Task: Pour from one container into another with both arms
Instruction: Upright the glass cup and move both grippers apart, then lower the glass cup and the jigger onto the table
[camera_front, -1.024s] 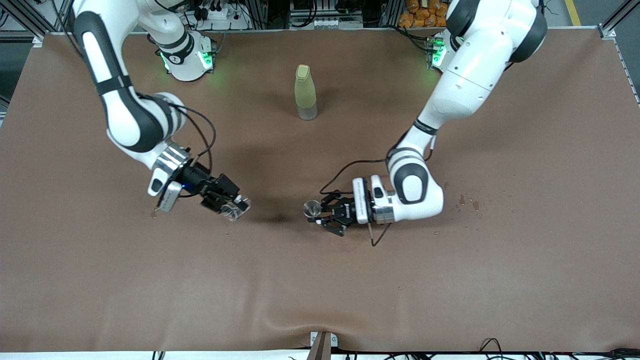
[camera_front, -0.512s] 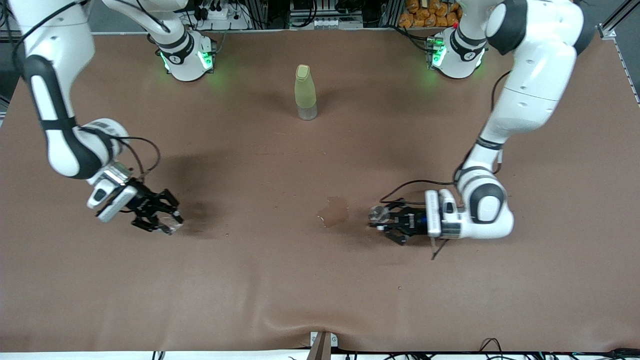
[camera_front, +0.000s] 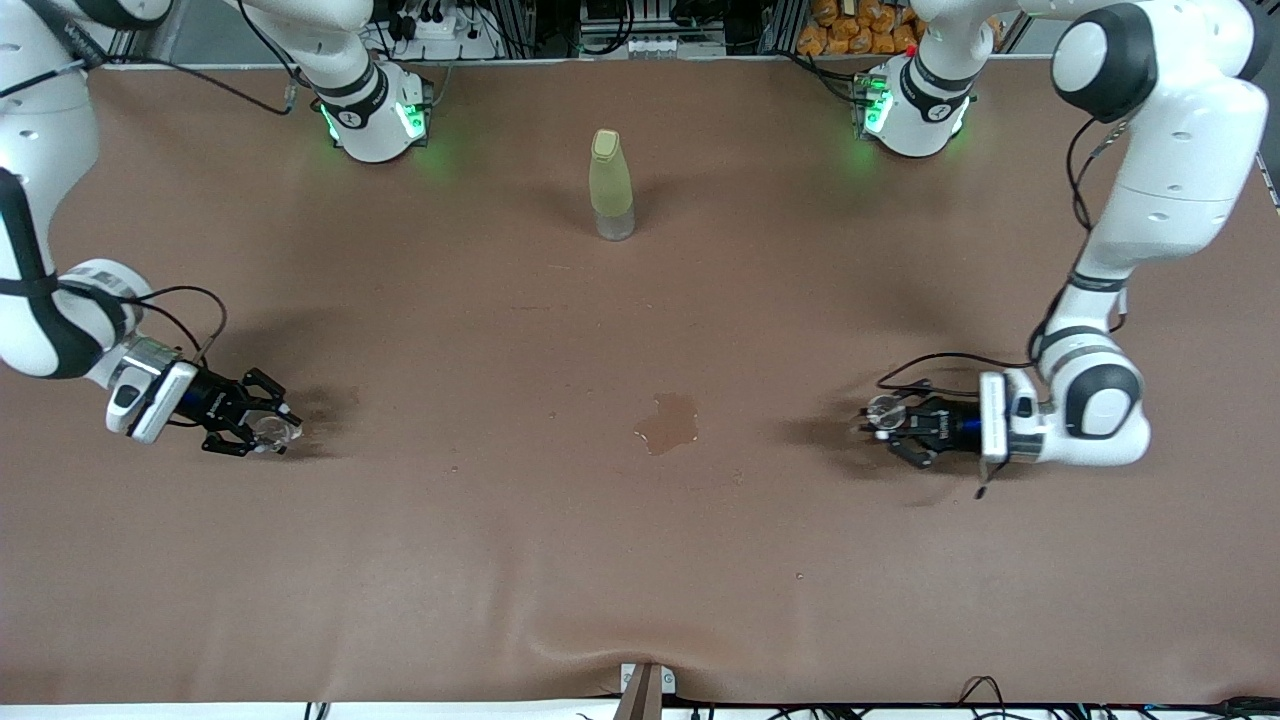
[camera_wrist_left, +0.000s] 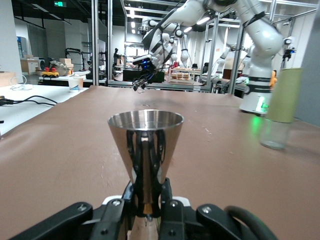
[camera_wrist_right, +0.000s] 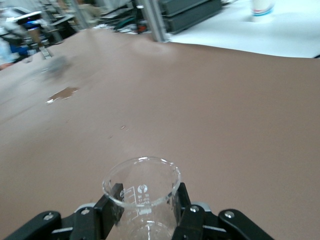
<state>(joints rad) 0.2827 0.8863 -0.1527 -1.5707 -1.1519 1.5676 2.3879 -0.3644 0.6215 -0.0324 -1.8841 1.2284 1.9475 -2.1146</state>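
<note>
My left gripper is shut on the thin stem of the small silvery goblet, low above the table toward the left arm's end. In the left wrist view the goblet stands upright between the fingers of the left gripper, its cone-shaped bowl open upward. My right gripper is shut on the tiny clear cup, low above the table toward the right arm's end. The clear cup shows printed measuring marks and sits upright in the right gripper. I cannot tell whether either cup holds liquid.
A tall yellow-green bottle stands mid-table, close to the robots' bases. A wet puddle lies on the brown cover between the two grippers, with small drops around it. The cover is wrinkled at the table edge nearest the front camera.
Both arms have swung apart from the table's middle toward their own ends, each carrying its cup. A puddle now shows where the grippers met.
</note>
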